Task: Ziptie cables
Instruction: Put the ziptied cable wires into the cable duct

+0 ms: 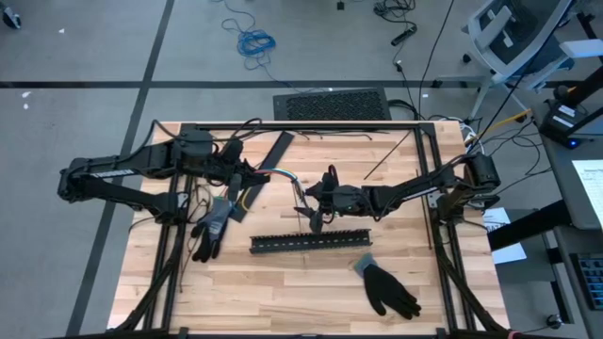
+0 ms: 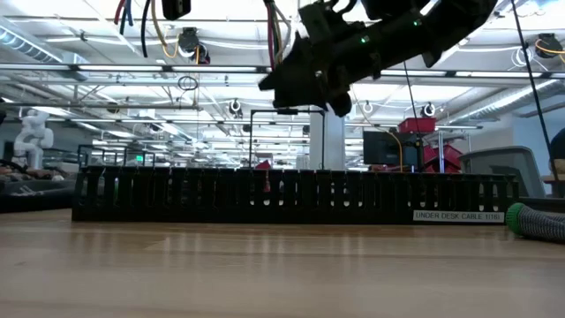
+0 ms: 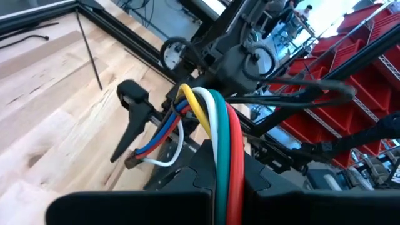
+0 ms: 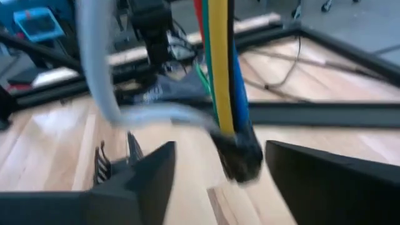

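1. The low view shows one readable text: a small white label (image 2: 460,215) that stands on the front face of the black slotted strip (image 2: 291,196), near its end beside a work glove's ribbed grey-green cuff (image 2: 535,223).
2. The label's dark capital letters read "UNDER DESK CABLE", followed by a few characters that look like "T/1B" but are too small to tell for sure.
3. In the high view, white sheets (image 1: 507,252) lie beside the table and carry dark marks, none of which can be read.
4. Neither wrist view shows any legible text, number or sign.
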Robot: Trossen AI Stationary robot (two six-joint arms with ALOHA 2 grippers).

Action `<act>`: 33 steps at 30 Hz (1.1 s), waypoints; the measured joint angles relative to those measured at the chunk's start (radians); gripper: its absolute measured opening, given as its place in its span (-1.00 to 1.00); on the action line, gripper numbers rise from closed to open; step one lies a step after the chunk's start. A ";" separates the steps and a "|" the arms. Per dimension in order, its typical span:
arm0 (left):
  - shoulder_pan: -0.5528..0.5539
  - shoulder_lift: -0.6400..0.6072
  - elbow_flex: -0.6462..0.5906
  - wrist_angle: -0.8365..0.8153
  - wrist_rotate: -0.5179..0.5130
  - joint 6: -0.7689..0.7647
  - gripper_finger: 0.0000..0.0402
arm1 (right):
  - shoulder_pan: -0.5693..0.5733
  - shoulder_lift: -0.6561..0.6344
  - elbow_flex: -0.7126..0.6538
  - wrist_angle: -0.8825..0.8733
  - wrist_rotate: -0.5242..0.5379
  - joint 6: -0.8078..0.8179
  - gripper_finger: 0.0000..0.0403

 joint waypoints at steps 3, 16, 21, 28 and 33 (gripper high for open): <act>0.000 0.000 0.000 0.001 0.000 0.000 -0.88 | 0.000 0.000 0.000 -0.038 0.000 0.014 -0.13; 0.000 0.000 0.000 0.006 0.000 0.000 -0.88 | 0.000 0.000 -0.001 0.028 0.000 0.060 -0.68; 0.000 0.000 0.000 -0.002 0.000 0.001 -0.88 | 0.000 0.000 -0.001 0.036 0.000 0.063 -0.40; 0.000 0.000 0.000 -0.002 0.000 0.000 -0.88 | 0.000 -0.005 -0.001 0.032 -0.001 0.062 -0.30; 0.000 0.000 0.000 -0.002 0.000 0.001 -0.88 | 0.000 -0.005 -0.002 0.052 -0.001 0.062 -0.41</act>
